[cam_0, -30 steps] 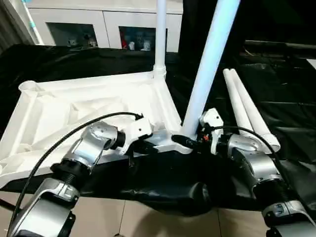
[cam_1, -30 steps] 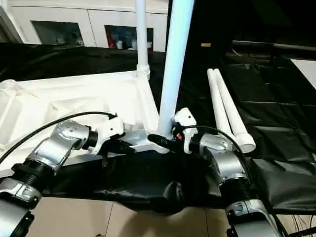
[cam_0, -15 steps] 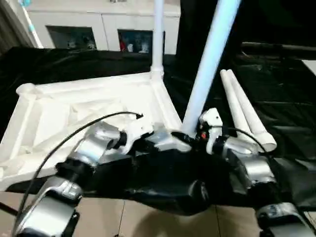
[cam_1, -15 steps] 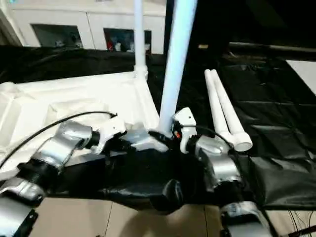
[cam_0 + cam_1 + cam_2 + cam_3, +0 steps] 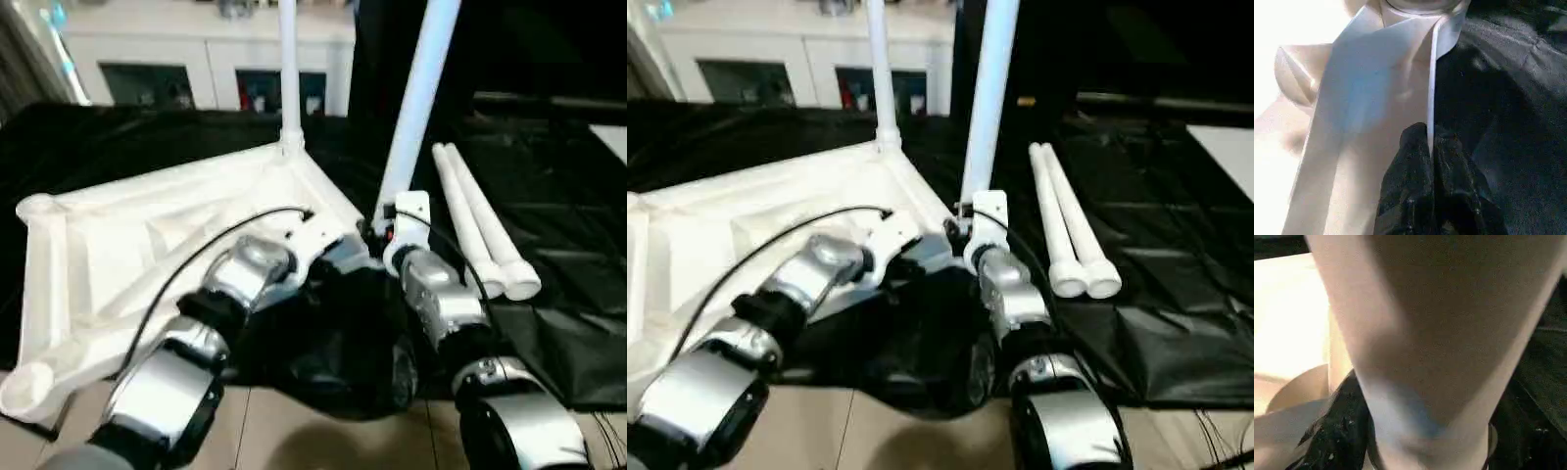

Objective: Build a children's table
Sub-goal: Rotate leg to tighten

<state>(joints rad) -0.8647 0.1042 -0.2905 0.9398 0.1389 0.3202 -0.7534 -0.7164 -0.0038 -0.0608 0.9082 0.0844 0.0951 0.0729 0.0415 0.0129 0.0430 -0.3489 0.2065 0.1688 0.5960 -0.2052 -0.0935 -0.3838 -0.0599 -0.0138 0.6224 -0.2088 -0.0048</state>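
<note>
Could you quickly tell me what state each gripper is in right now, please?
Left gripper: shut on the thin edge of the tabletop.
Right gripper: closed around the base of the near leg.

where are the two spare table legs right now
The two spare legs lie side by side on the black cloth, right of the tabletop, beside the right arm.

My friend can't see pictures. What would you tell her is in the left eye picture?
An upside-down white tabletop lies on black sheeting with two white legs already standing up from its corners. The robot's silver arms reach to the near corner, the right gripper at one leg's base. Two spare legs lie alongside.
</note>
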